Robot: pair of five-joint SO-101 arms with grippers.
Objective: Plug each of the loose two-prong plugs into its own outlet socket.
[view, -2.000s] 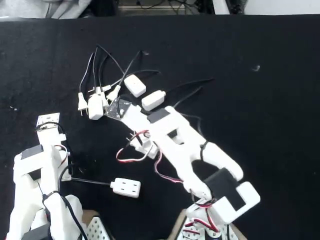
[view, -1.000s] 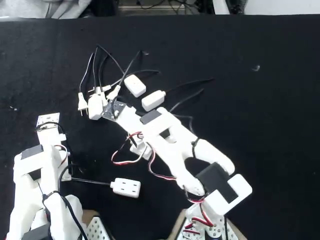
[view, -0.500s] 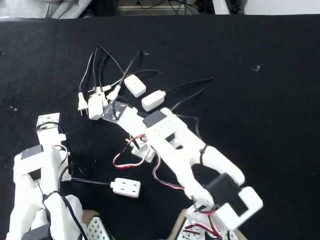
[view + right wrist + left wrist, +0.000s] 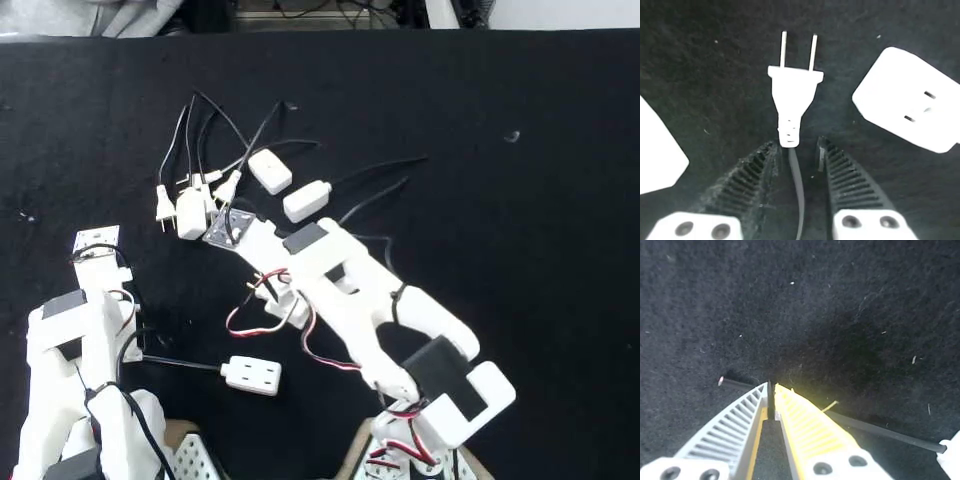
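A white two-prong plug (image 4: 795, 92) lies flat on the black table, prongs pointing away from my right gripper (image 4: 796, 146). That gripper is open, one finger on each side of the plug's tail and grey cable, not touching them. From above, the right gripper (image 4: 226, 228) sits in front and to the right of the tangle of plugs (image 4: 226, 187) and black cables. A white socket block (image 4: 910, 107) with two slots lies beside the plug. My left gripper (image 4: 771, 386) is shut, with a black cable (image 4: 880, 432) running under its tips; from above the left gripper (image 4: 97, 240) is at the table's left.
Two white socket blocks (image 4: 270, 170) (image 4: 307, 200) lie just beyond the right gripper. A white adapter (image 4: 190, 215) and another plug (image 4: 162, 205) lie left of it. A white multi-socket block (image 4: 250, 375) on a black cable lies near the front, between the arms.
The right arm has shifted slightly, its gripper edging toward the front. The left arm, the plugs and the sockets have stayed put.
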